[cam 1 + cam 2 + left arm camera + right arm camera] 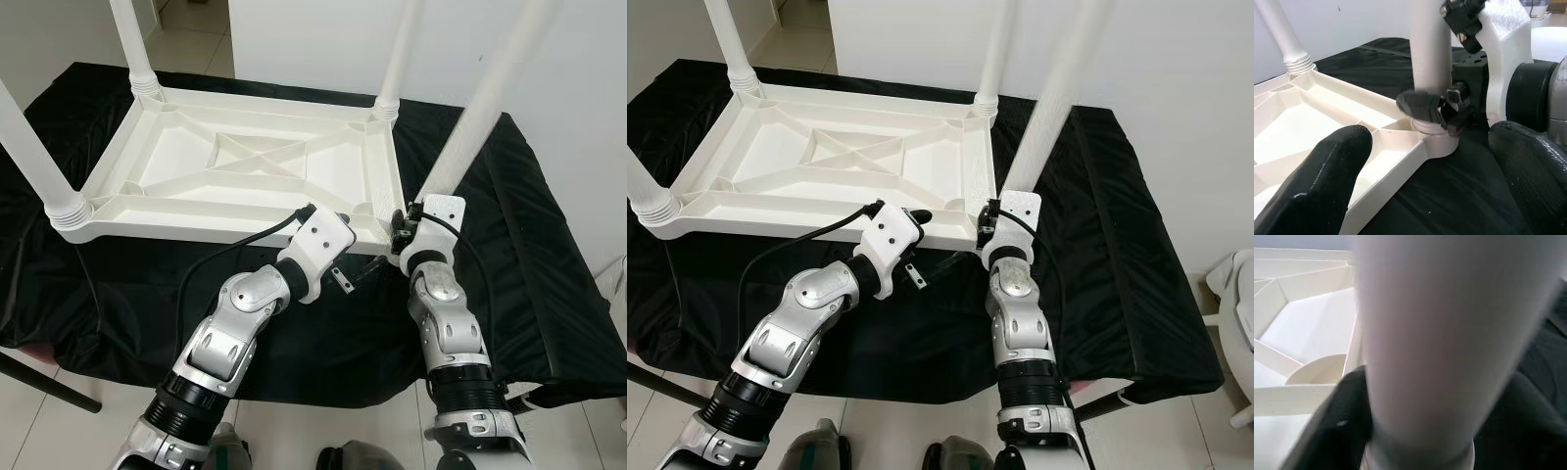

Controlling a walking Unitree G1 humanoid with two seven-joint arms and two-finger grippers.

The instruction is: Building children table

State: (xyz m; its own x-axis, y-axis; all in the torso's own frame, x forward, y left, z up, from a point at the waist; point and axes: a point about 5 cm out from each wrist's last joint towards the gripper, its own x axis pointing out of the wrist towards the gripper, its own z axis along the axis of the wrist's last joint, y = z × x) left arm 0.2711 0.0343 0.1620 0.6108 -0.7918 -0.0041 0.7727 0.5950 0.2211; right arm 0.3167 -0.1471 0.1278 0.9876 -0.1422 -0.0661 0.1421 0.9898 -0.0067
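Care is needed at the near right corner of the upturned white plastic table (245, 166): the fourth white leg (475, 117), clenched by the right tool (1442, 108), should be kept upright while twisted; left tool (1415, 196) is released beside it

home rm | pale tiled floor (59, 411) | plain white wall (323, 39) | black-draped surface (509, 255)

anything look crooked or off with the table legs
The white plastic leg at the near right corner of the upturned white plastic tabletop leans outward, gripped at its base by the right pincer. The left pincer is open at the tabletop's near edge.
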